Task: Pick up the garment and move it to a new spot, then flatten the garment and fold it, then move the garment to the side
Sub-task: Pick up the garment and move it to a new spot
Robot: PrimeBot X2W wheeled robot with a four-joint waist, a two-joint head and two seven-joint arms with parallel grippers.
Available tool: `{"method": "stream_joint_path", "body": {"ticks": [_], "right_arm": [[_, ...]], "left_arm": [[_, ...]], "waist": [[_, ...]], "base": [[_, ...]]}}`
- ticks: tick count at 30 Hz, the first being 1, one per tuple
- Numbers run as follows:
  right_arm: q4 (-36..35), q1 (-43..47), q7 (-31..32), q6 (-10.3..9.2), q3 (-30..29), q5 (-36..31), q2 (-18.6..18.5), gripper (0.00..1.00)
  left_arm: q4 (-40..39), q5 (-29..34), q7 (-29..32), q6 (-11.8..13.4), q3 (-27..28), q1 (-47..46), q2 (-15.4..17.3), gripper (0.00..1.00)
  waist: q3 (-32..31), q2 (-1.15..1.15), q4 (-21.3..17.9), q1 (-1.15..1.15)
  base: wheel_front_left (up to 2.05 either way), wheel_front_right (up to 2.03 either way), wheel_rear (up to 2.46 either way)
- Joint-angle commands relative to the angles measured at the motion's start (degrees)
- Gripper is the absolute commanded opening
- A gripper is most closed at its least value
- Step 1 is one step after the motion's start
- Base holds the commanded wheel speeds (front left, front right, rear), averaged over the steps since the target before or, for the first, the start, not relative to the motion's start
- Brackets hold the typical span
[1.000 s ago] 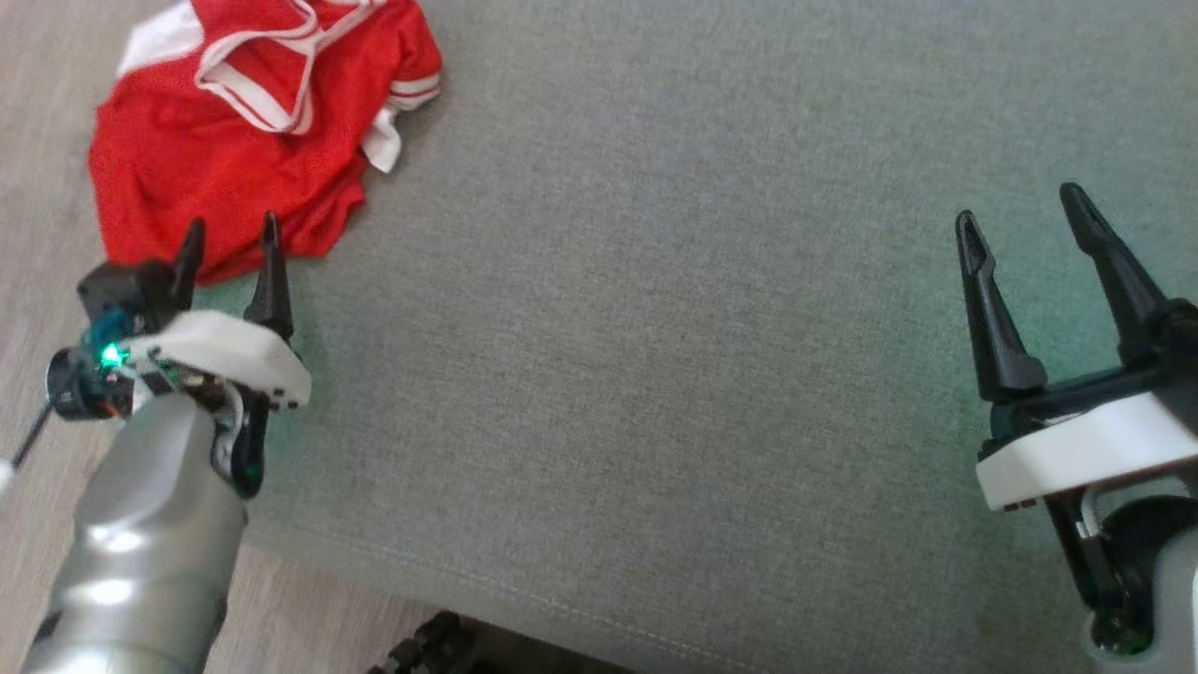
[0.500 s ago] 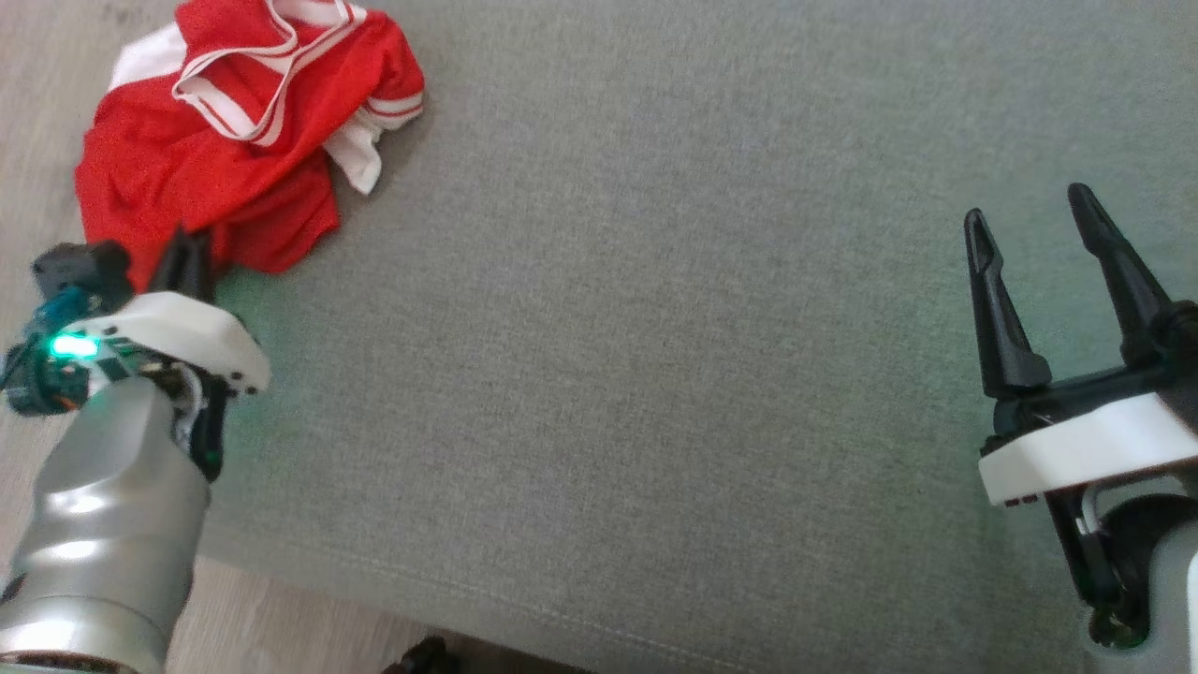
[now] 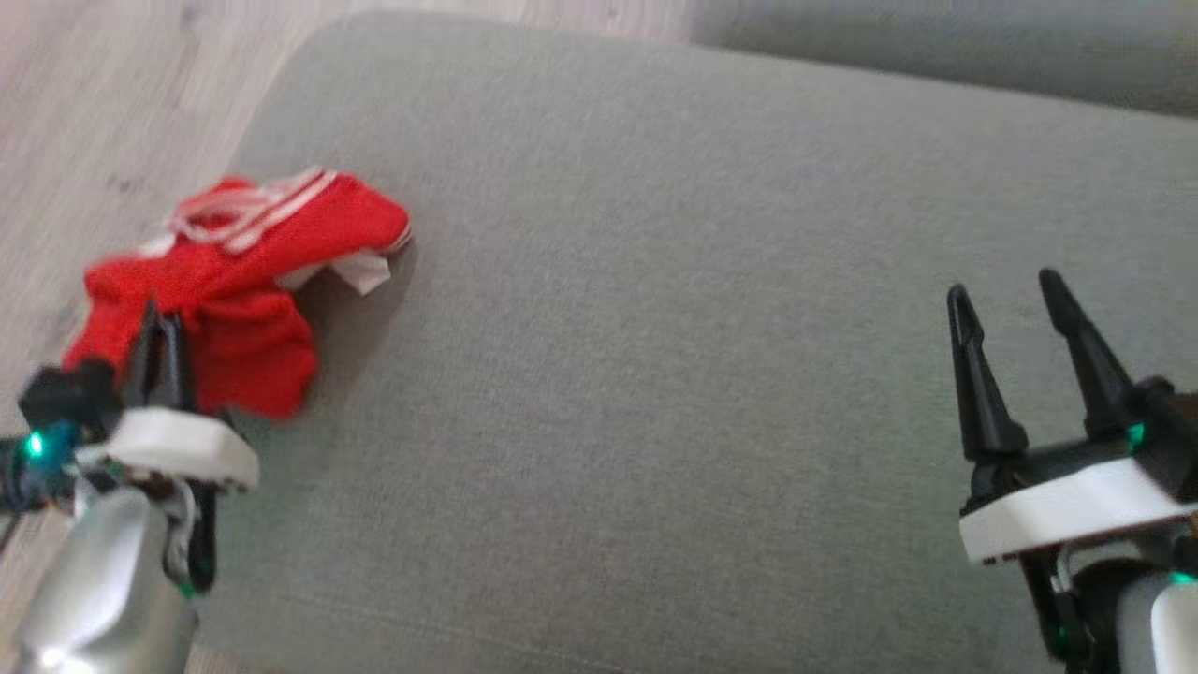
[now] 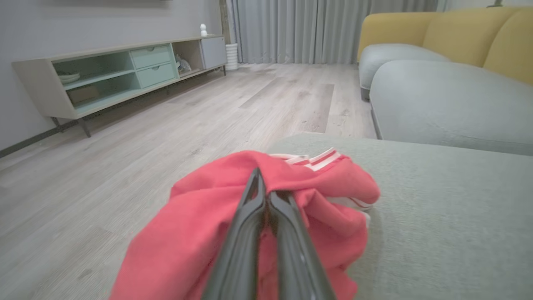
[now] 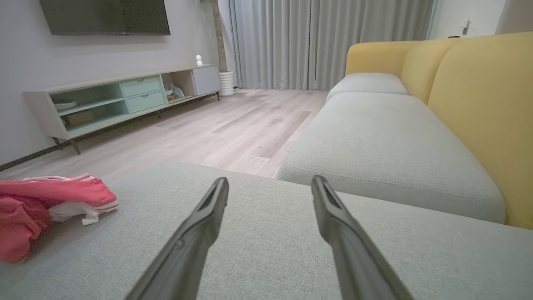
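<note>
My left gripper (image 3: 161,318) is clamped on the garment (image 3: 253,271), bunched at the cushion's (image 3: 655,374) left edge, so I should lift until its hanging folds clear, then carry it inward toward my right gripper (image 3: 1001,285), whose jaws stand apart.

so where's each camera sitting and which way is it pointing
Head view: on the head, looking down at the cushion; left gripper shut on the garment, right gripper open.
Left wrist view: on that wrist, along its shut fingers into the garment.
Right wrist view: on that wrist, along its open fingers over the cushion.
Both wrist views share the cabinet.
</note>
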Motion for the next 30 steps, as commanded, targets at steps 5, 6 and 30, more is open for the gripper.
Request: {"method": "stream_joint_path", "body": {"ticks": [5, 6, 30], "right_arm": [[-0.79, 1.54, -1.81, -0.04, 1.67, 1.69, 0.52, 1.0], [-0.77, 1.7, -1.91, -0.04, 1.8, 1.82, 0.54, 1.0], [1.82, -0.66, -7.1, -0.04, 0.66, 6.86, 0.57, 1.0]], "left_arm": [[-22.04, 0.39, 6.41, 4.98, 0.39, 11.0, 3.18, 0.0], [-25.15, 0.33, 7.7, 5.61, -0.07, 12.62, 3.01, 0.0], [-32.23, 9.56, 15.54, -7.2, -31.76, -0.32, -12.35, 0.0]], "waist": [[-5.12, 0.0, -5.79, 0.02], [-5.16, 0.0, -6.72, 0.02], [8.01, 0.0, -29.01, 0.02]], "base": [[0.0, 0.0, 0.0], [0.0, 0.0, 0.0], [0.0, 0.0, 0.0]]}}
